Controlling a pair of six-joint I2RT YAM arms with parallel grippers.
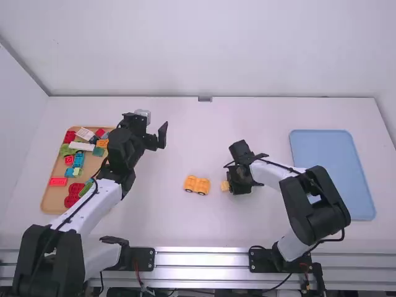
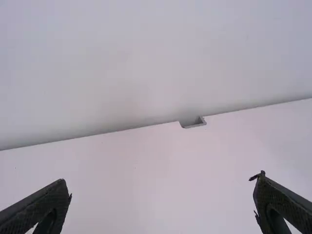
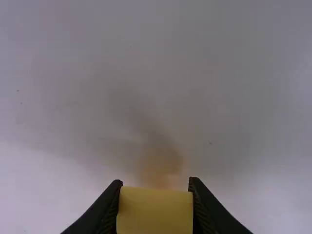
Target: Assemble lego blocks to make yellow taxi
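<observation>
**Yellow block (image 3: 155, 212) clasped just right of small wheeled car (image 1: 197, 185)**

At the far left of the bench (image 1: 173, 226) lay an orange-brown tray (image 1: 93, 164) of loose bricks. White, red, green and blue pieces were scattered across it, with a long white brick (image 1: 81, 146) and an orange brick (image 1: 102, 143) toward its far end.

To the right of the tray, the left arm (image 1: 102, 201) reached up over the bench, partly in front of the tray's near right side. Its end effector (image 1: 154, 125) was spread wide, with bare space between the fingers. It was well apart from the car, and its wrist view faced the bench's far edge and the wall (image 2: 146, 63), with a small grey bracket (image 2: 193, 123) at that edge.

Near the middle stood the car, orange-yellow and upright on dark wheels.

Just to its right, the right end effector (image 1: 228, 180) was closed around the yellow block, one finger against each side. The block was near the car but apart from it; whether it touched the bench could not be told.

Farther right, beyond the right arm (image 1: 312, 201), a light blue tray (image 1: 331, 164) lay flat.
</observation>
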